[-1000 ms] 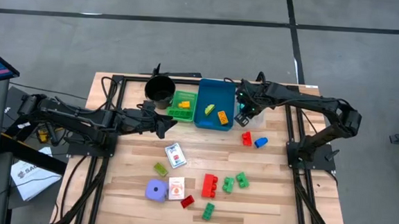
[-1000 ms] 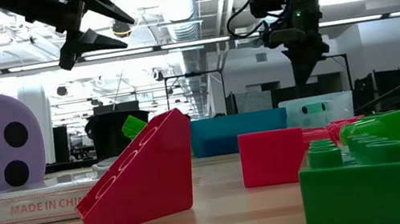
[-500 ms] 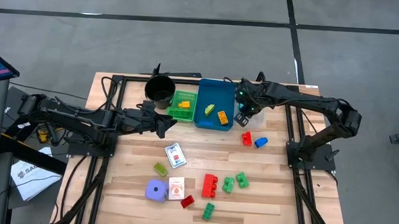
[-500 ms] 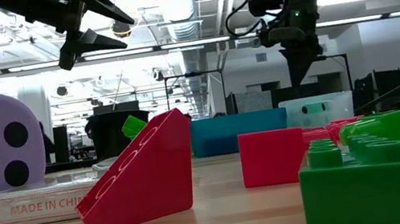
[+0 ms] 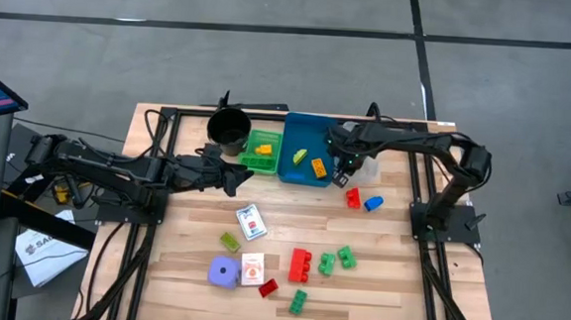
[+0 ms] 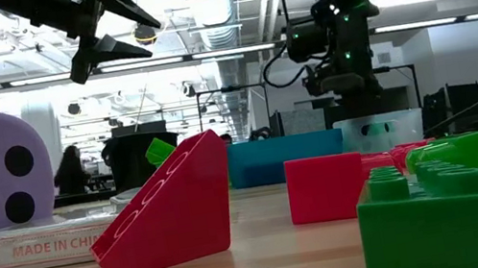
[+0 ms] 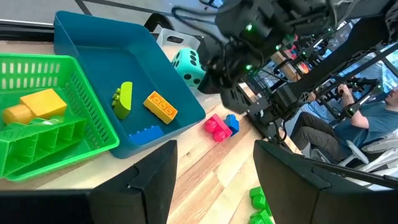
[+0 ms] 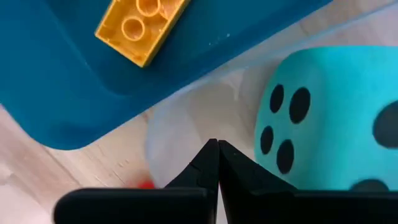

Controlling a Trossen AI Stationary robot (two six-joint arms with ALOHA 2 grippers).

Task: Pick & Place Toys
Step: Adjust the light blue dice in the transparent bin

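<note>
The cyan die [image 8: 329,118], black-pipped, sits in the clear tray [image 8: 186,134] just beside the blue tray [image 5: 304,148], which holds a yellow brick, a lime piece and a blue brick. The right gripper [image 5: 343,167], fingers pressed together and empty, hangs at the blue tray's corner. A red brick [image 5: 353,198] and blue brick [image 5: 373,202] lie near on open worktop [image 5: 191,239]. The left gripper [image 5: 239,181], parted and empty, hovers beside the green tray [image 5: 260,151].

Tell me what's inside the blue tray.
The blue tray holds a yellow brick, a lime piece and a blue brick. The right arm covers one corner from above.
</note>
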